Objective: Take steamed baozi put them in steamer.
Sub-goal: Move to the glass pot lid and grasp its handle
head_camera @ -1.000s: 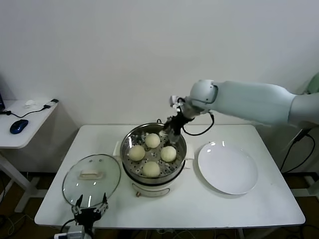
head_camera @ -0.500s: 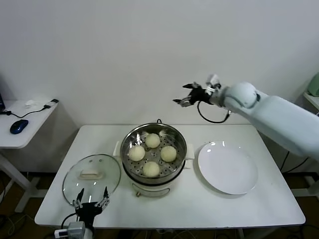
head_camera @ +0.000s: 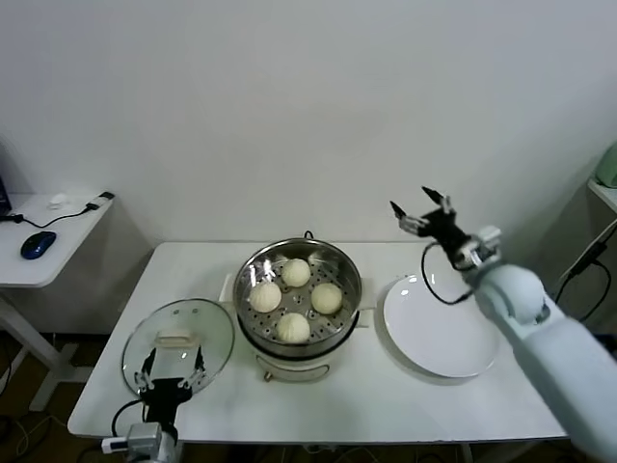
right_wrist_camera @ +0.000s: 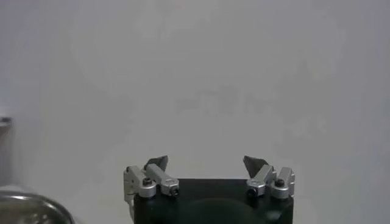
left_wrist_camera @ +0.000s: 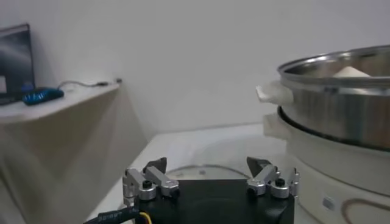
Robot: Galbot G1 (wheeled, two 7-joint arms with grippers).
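Several cream-white baozi lie in the shiny steel steamer on its white cooker base at the table's middle. My right gripper is open and empty, raised above the far edge of the white plate, to the right of the steamer and well clear of it. In the right wrist view the gripper faces the bare wall and the steamer rim shows at a corner. My left gripper is open and empty low at the table's front left edge, next to the glass lid. The left wrist view shows the steamer with one baozi top.
A round glass lid with a cream handle lies at the table's front left. A flat white plate lies right of the steamer. A side desk with a mouse stands at the far left. The wall is close behind the table.
My right arm has swung from over the steamer up and then right, now above the plate's far edge. The baozi stay in the steamer. My left gripper has shifted slightly.
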